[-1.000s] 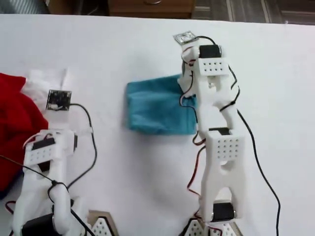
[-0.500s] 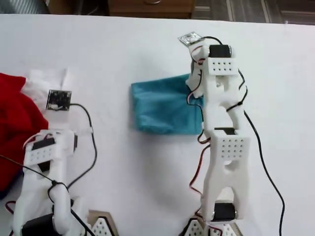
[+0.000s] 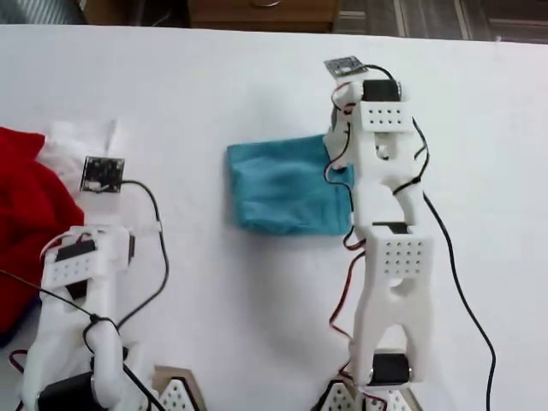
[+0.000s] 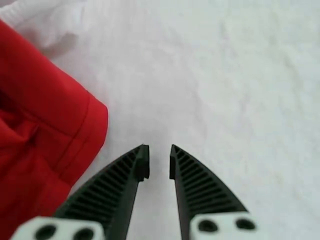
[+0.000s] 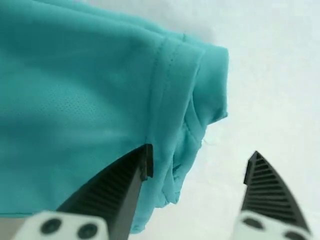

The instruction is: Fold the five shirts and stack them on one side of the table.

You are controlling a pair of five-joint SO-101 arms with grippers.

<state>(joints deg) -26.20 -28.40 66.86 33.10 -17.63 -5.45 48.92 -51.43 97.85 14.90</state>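
Teal shirt (image 3: pixel 282 184), folded into a rough rectangle, is pictured lying flat near the middle of the white table (image 3: pixel 214 77). The right arm (image 3: pixel 385 257) is stretched forward across the tabletop, and its wrist is placed over the edge of the folded cloth that lies farthest from the other garments. The right gripper (image 5: pixel 198 165) is shown spread wide, with nothing clamped between the jaws. One finger (image 5: pixel 120 185) is seen against the teal fabric beside a stitched hem, while the other is seen over bare tabletop just past the bunched corner of the shirt. Whether the fabric is actually touched by the finger cannot be told.

A red shirt (image 3: pixel 21 223) is heaped, unfolded, at the left arm's side of the table, and a white garment (image 3: pixel 81 137) is partly tucked behind it. The left arm (image 3: pixel 77 282) is drawn back near the front edge of the table, just beside the red heap. The left gripper (image 4: pixel 157 162) is held over bare tabletop, just beside the red shirt's hemmed corner. Its jaws are parted by only a narrow gap, and nothing is held between them. A black cable (image 3: pixel 158 231) is looped across the table beside the left arm.
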